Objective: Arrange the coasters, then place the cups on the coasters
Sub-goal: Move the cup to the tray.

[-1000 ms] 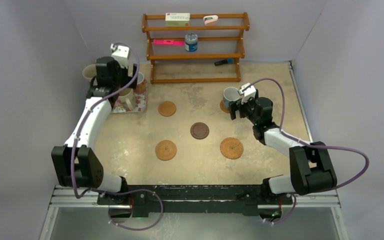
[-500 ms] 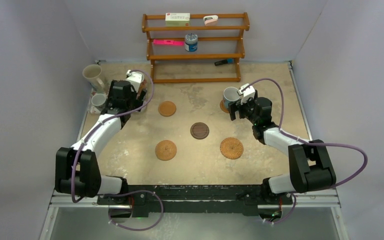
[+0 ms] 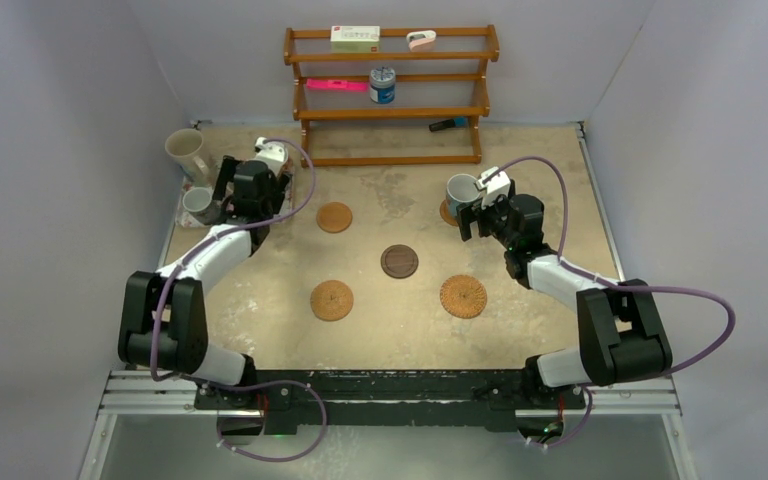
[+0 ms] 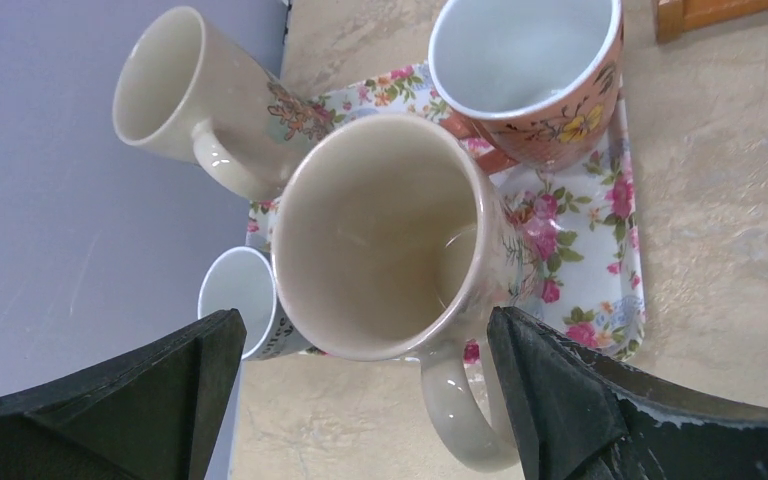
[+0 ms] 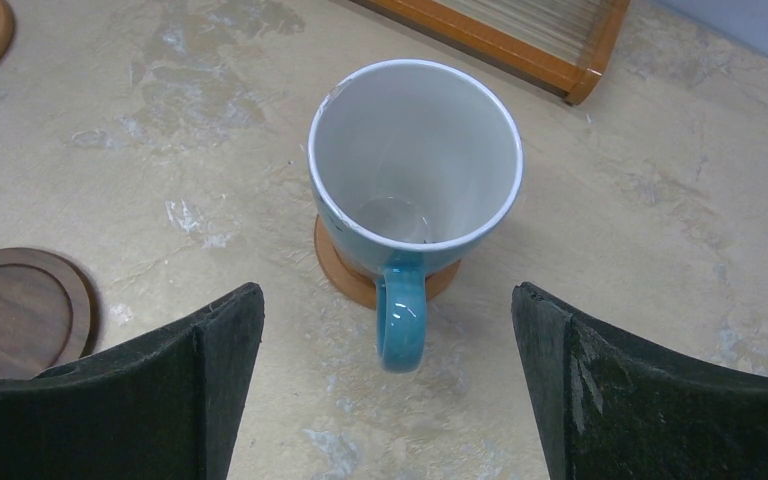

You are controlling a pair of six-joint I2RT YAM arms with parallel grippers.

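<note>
A large cream cup stands on the floral tray, its handle toward me. My left gripper hangs open just above it, one finger on either side of the rim, touching nothing. A second cream cup, an orange-brown cup and a small white cup stand around it. The light blue cup sits on a tan coaster. My right gripper is open around its handle without contact. A dark brown coaster and three tan coasters lie bare.
A wooden shelf rack stands at the back with a tin can, a box and small items. The grey side wall runs close beside the tray and the small white cup.
My left arm has swung from the tray's far left side nearer and lower, settling over the large cream cup. The right arm and the blue cup have stayed still.
</note>
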